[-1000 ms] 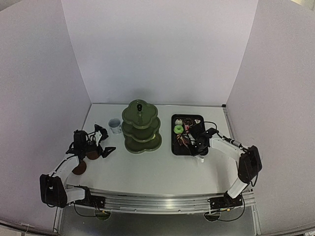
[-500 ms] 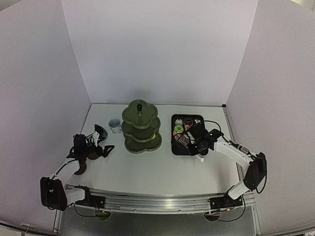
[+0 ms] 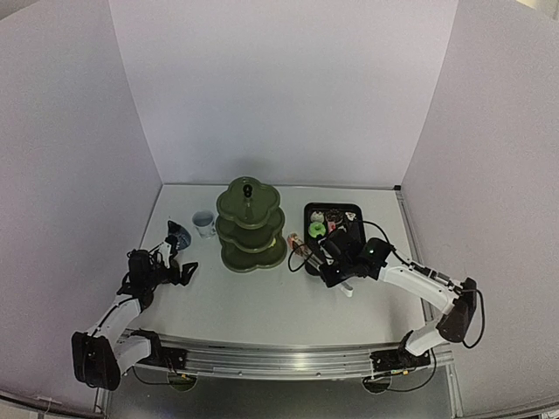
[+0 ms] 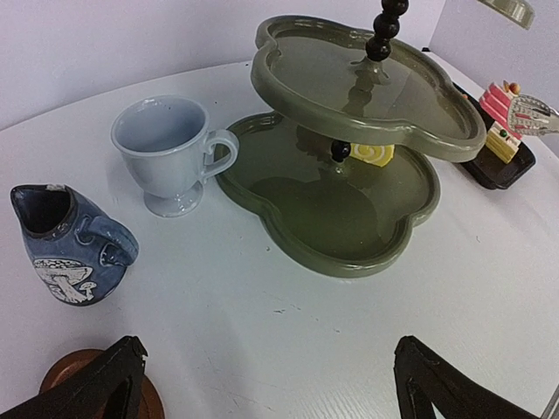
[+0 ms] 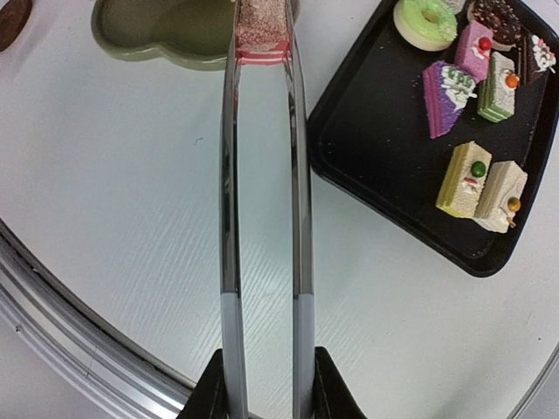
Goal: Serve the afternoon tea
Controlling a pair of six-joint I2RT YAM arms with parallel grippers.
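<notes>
A pink-and-white cake slice [image 5: 262, 30] is pinched at the far tips of the metal tongs [image 5: 262, 218], straight out ahead of the right pincer [image 5: 266, 388], which is clenched around the tongs' handle end. From where that pincer sits, the slice hangs just at the rim of the lowest tier of the dark green stand [image 4: 349, 209]; whether it touches the rim I cannot tell. Off to the right of the same pincer lies the black tray [image 5: 376, 148], carrying a green doughnut [image 5: 425, 19], a purple wedge [image 5: 445, 87] and several other small cakes. On the stand's bottom tier rests a yellow roll [image 4: 374, 154], ahead and to the right of the left pincer [image 4: 269, 367]. That one is released and empty, its two fingers spread wide, low over the white desk [image 3: 262, 305]. Ahead of it to the left stands the white cup [image 4: 170, 148], nearer in on the same side the small blue pitcher [image 4: 70, 244], both upright and apart. A brown coaster [image 4: 87, 388] lies right beside its left finger.
</notes>
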